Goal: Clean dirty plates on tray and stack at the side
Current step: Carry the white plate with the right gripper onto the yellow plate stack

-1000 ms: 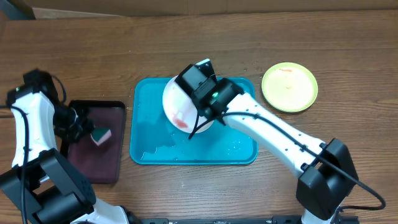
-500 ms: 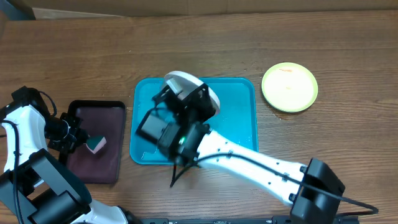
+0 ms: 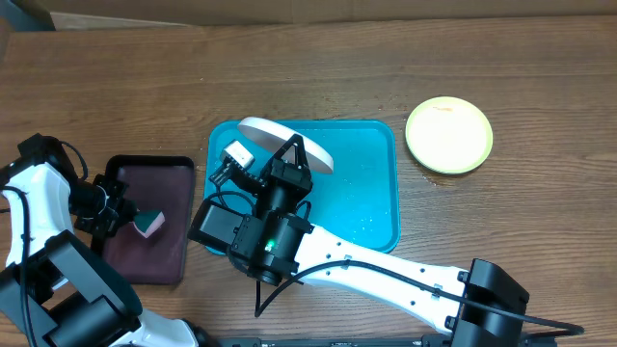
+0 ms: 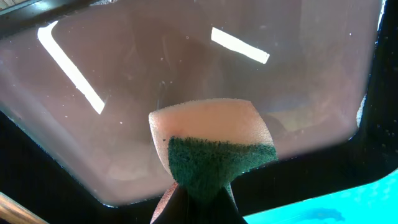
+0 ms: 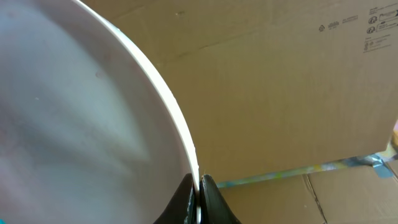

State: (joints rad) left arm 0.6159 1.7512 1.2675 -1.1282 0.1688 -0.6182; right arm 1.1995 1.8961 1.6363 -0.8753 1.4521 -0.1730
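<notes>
On table: two plates in view. White plate (image 3: 275, 131) tilted on edge over back rim of turquoise tray (image 3: 366, 193), its rim pinched in clenched right gripper (image 5: 198, 190). Yellow-green plate (image 3: 448, 135) flat on wood, right of tray. Right arm (image 3: 366, 270) hides tray's front-left corner. Left gripper (image 4: 196, 199) clamped on one sponge (image 4: 205, 130) over maroon tray (image 3: 145, 251). Cardboard box (image 5: 280, 81) behind.

Sponge (image 4: 211, 143) over maroon tray (image 3: 164, 260); cardboard box (image 5: 280, 81).
</notes>
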